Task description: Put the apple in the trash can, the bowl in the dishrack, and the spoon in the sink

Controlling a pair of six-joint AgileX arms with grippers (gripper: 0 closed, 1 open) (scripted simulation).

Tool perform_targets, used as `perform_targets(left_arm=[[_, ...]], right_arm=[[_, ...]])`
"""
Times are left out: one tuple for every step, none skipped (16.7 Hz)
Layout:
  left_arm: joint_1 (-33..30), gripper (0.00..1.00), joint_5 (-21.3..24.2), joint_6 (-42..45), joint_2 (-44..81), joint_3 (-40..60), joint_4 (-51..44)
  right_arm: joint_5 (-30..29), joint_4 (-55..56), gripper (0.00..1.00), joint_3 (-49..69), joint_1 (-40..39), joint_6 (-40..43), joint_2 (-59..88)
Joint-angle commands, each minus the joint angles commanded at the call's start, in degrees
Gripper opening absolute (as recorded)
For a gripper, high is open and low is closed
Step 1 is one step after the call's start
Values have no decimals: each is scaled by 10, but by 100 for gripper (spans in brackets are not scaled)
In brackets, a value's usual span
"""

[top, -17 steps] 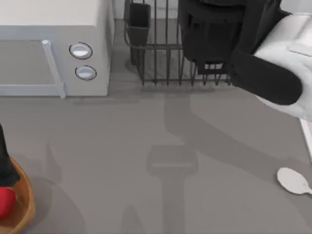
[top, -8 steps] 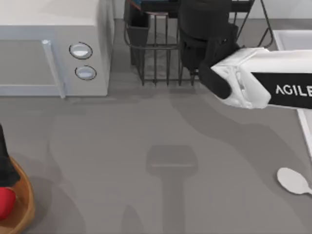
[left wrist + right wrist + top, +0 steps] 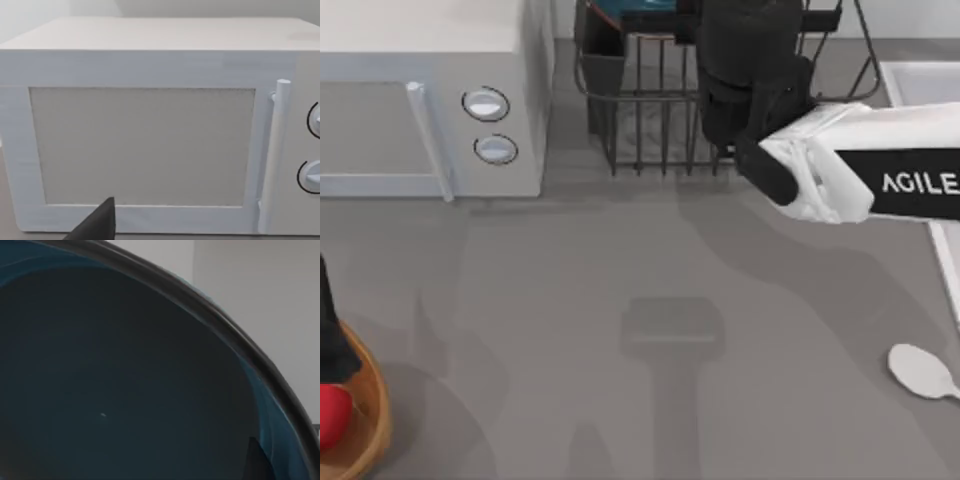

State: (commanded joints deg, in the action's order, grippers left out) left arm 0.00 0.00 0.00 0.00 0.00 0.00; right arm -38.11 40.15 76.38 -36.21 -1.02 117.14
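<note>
A: Changed in the last second?

B: Swung clear of the near foreground, stretched out over the dishrack (image 3: pixel 640 130) and, in the last half second, barely nudged. Right gripper (image 3: pixel 665 20) now parked above the rack's far bars.

A: Fingers?

B: Judged clamped on the bowl (image 3: pixel 620 12): one dark finger tip lying against its inner wall in the right wrist view, glossy inside right up against the fingers there.

A: Meaning for the task?

B: Bowl carried to its place but not yet let go, so probably a lowering and a release left.

A: Which way up?

B: Round, so no real long axis. Mouth turned toward the wrist, rim on a slant, apparently tipped rather than level. Only a teal sliver peeking out just beside the fingers from above.

A: Elsewhere?

B: Spoon (image 3: pixel 920 370) well apart from the fingers on the bench, oval end toward the bench's middle, handle running off right, short of the sink (image 3: pixel 920 80). Apple (image 3: pixel 328 415) inside the trash can (image 3: pixel 370 420) beneath the left arm (image 3: pixel 328 330). Cannot tell that arm's fingers.
</note>
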Motion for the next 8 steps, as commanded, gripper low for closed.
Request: perform_targets(left_arm=[[0,100,0,0,0,0,0],[0,100,0,0,0,0,0],[0,100,0,0,0,0,0],[0,100,0,0,0,0,0],[0,100,0,0,0,0,0],[0,100,0,0,0,0,0],[0,100,0,0,0,0,0],[0,100,0,0,0,0,0]], right_arm=[[0,0,23,0,0,0,0],[0,0,30,0,0,0,0],[0,0,38,0,0,0,0],[0,0,45,0,0,0,0],[0,0,53,0,0,0,0],[0,0,60,0,0,0,0],[0,0,68,0,0,0,0],[0,0,75,0,0,0,0]])
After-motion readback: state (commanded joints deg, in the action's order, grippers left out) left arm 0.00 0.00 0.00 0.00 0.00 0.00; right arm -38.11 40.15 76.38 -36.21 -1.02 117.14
